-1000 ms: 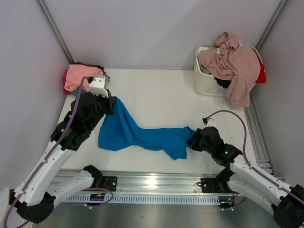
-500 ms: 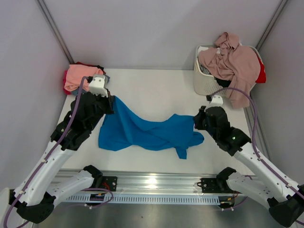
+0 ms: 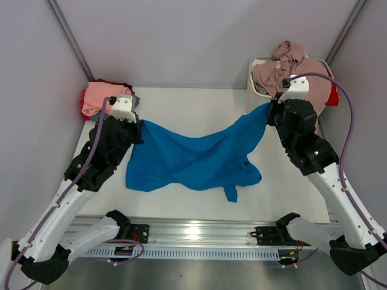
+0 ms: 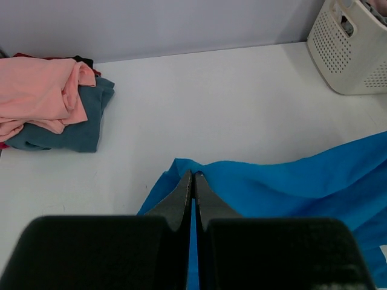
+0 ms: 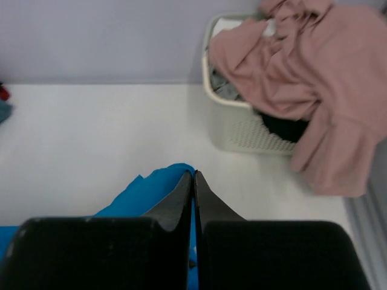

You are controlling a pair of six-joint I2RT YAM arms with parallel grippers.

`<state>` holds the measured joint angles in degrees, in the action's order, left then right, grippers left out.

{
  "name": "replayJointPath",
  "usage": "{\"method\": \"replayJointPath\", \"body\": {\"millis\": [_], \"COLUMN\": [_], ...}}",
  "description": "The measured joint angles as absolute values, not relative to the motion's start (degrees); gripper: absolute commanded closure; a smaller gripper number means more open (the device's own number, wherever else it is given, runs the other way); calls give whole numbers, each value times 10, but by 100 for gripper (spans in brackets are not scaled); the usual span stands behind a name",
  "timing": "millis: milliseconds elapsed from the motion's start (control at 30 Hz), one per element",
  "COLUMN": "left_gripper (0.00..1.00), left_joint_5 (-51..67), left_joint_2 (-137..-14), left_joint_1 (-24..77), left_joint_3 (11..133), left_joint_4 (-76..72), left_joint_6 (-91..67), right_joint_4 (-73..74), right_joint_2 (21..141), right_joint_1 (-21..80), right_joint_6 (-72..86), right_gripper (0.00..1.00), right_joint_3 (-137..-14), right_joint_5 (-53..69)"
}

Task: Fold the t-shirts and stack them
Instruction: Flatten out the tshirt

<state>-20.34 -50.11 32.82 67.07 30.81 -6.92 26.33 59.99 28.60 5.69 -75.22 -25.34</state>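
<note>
Between left jaws and right jaws: blue t-shirt (image 3: 193, 160) slung, ends pinched.

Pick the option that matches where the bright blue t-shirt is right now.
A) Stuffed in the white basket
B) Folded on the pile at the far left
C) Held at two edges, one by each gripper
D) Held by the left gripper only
C: the left gripper and the right gripper are each shut on an edge of the bright blue t-shirt, which spans between them.
</note>
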Motion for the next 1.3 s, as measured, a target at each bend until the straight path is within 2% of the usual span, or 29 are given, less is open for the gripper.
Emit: {"method": "replayJointPath", "body": {"millis": [267, 600, 1000, 1300], "left_gripper": [100, 100, 100, 100], "left_joint_5": [-277, -375, -351, -340], "left_joint_2": [-490, -421, -403, -361], "left_joint_1": [329, 330, 336, 336], "left_joint_3": [714, 744, 760, 776], "left_joint_4": [294, 213, 214, 200], "left_joint_6": [-13, 84, 106, 134], "right_joint_4": [246, 168, 156, 210], "right_joint_2": [594, 550, 519, 493], "right_joint_1": [267, 267, 274, 306], "right_joint_6": [-74, -232, -266, -208], "right_gripper": [100, 100, 100, 100], "right_joint_3": [-829, -925, -1008, -1072], "right_joint_5": [-344, -438, -431, -349]}}
